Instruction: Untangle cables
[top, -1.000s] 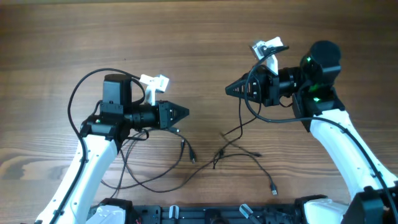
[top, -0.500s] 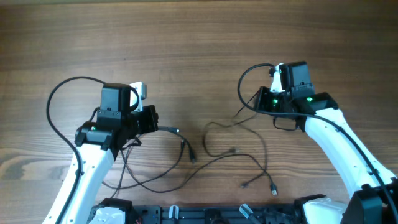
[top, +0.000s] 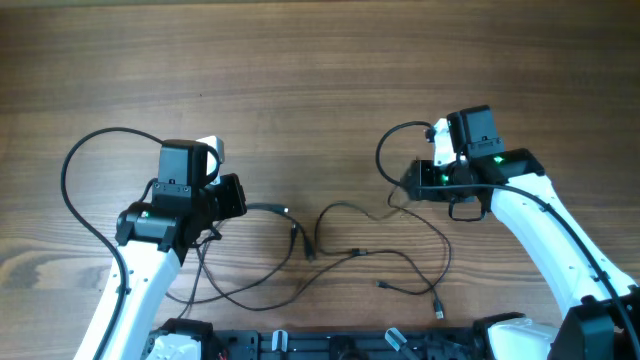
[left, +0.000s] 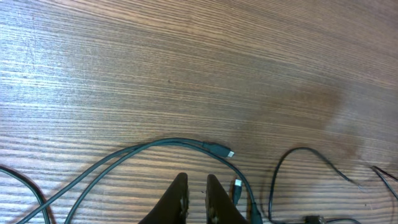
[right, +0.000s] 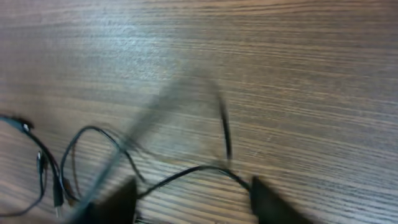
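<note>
Several thin dark cables lie loosely crossed on the wooden table between the arms, with small plugs at their ends. My left gripper points right, just left of a cable end. In the left wrist view its fingers are close together with nothing between them, and a greenish cable with a metal-tipped plug curves just ahead. My right gripper points left at the cables' right side. In the blurred right wrist view its fingers are wide apart, and a black cable runs across between them on the table.
Thick black robot cables loop behind each arm, one at the left and one at the right. A dark rail runs along the table's front edge. The wooden table extends behind the arms.
Both arms have come down and turned. The right gripper has opened. One of the cables has dropped and spread flatter. The left gripper has drawn back to the left.
</note>
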